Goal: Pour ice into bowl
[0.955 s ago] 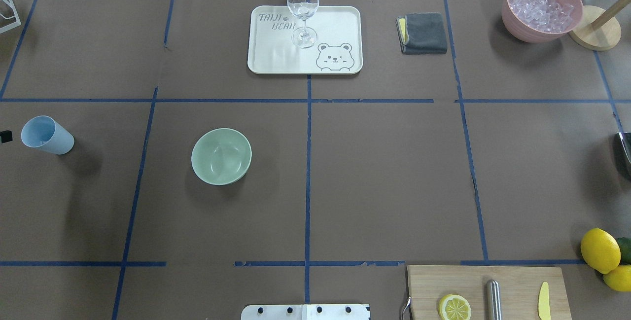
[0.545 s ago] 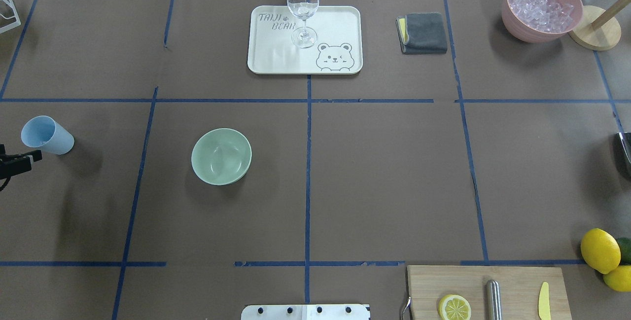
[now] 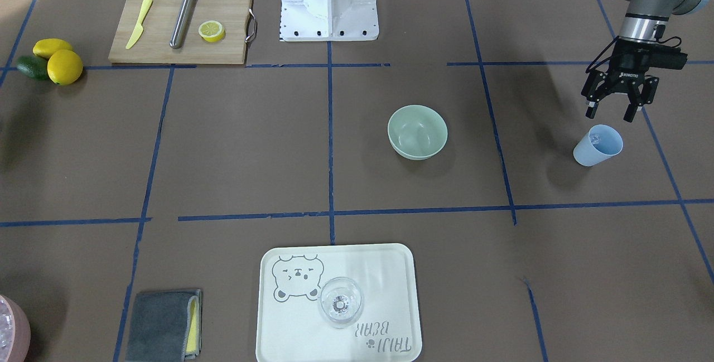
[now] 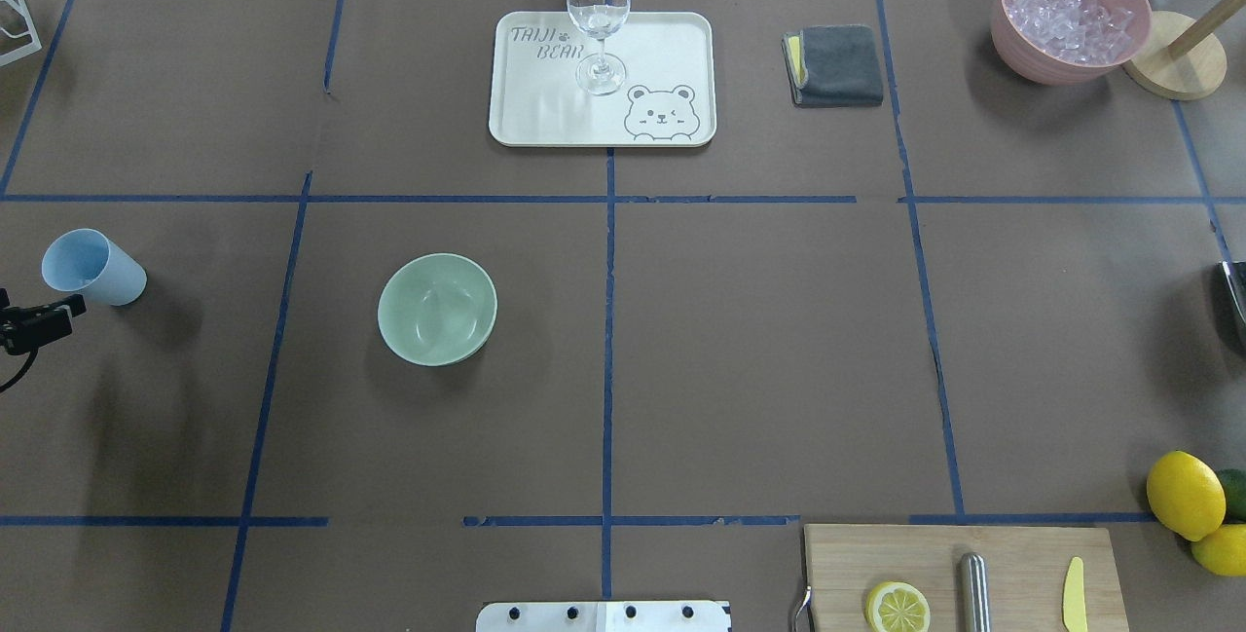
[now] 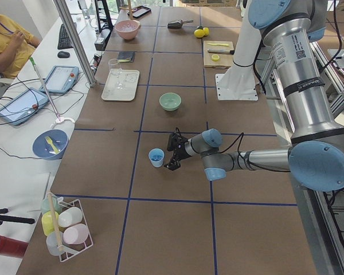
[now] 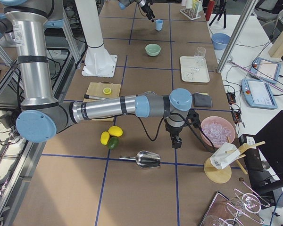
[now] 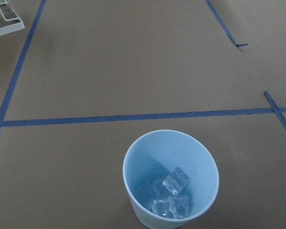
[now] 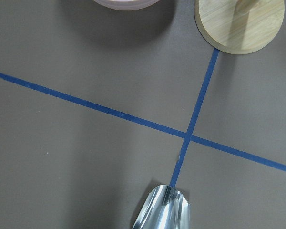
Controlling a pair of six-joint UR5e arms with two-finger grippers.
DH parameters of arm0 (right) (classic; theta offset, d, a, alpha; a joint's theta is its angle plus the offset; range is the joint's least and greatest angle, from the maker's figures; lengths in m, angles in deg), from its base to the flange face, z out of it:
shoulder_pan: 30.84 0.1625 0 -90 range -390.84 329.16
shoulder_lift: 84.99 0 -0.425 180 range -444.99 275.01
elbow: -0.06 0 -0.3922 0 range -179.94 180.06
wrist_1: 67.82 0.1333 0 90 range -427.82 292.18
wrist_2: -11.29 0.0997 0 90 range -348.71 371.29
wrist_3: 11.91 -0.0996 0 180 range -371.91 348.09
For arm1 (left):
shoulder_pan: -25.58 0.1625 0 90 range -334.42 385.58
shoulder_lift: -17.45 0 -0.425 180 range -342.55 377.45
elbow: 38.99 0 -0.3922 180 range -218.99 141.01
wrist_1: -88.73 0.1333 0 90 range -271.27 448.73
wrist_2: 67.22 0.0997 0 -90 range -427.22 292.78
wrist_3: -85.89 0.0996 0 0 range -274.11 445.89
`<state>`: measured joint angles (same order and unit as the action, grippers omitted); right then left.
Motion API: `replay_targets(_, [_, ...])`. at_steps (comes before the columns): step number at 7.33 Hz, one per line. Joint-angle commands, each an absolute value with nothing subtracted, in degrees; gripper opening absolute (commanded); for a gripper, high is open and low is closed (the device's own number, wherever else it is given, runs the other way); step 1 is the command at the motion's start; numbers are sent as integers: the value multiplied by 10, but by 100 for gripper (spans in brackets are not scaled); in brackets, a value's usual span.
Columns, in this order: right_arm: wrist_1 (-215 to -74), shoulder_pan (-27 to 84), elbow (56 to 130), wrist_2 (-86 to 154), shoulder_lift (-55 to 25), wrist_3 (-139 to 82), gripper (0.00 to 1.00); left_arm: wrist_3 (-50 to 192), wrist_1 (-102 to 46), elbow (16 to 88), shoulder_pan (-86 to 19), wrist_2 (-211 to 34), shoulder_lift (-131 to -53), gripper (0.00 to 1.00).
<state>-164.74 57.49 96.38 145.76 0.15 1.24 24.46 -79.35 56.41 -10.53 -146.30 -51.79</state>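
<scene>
Ice [image 7: 172, 193], a few small clear cubes, lies in the bottom of the upright light blue plastic cup [image 4: 92, 267] at the left end of the brown desk [image 4: 759, 340]. The jaws of the left arm [image 3: 641, 22] hang open just beside the cup. The round sage-green bowl [image 4: 437, 309] stands well to its right. The jaws of the right arm [image 6: 104, 108] are open.
</scene>
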Motion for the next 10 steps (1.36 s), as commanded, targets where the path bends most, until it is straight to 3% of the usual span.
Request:
replay_targets(1, [-1647, 575, 964, 1458, 4, 13, 100, 245, -793, 535, -103, -1448, -546, 100])
replay_targets(10, [-1647, 581, 965, 1458, 5, 14, 100, 252, -793, 470, -102, -1436, -609, 98])
